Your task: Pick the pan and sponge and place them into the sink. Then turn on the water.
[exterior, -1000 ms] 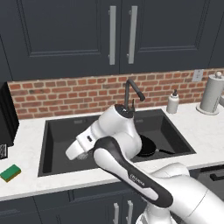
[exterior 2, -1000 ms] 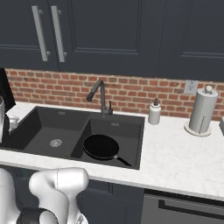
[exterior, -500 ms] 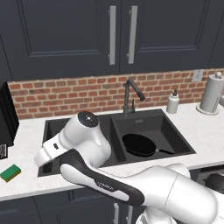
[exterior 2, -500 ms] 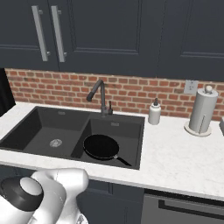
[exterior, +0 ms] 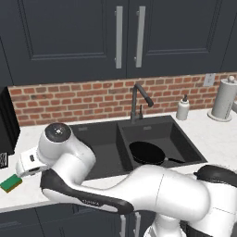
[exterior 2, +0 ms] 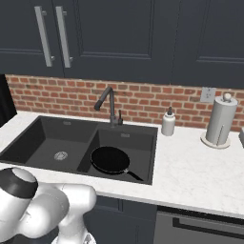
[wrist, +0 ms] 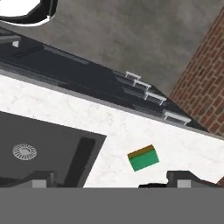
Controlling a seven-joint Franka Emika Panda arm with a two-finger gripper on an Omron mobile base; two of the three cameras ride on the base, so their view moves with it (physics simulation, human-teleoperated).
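The jaws [wrist: 105,181] sit low at the bottom of the hand view, and they are open. They hold nothing. Just past them, the sponge [wrist: 143,158] lies flat on the white worktop [wrist: 131,127], green side up, beside the left end of the sink [exterior: 139,143]. From the left base view, the sponge [exterior: 11,183] is near the worktop's front edge, close to the arm's hand. The pan [exterior 2: 110,160] lies in the right basin of the sink. The faucet [exterior 2: 108,102] stands behind the sink. A soap bottle [exterior 2: 167,123] and paper towel roll [exterior 2: 220,120] stand farther right.
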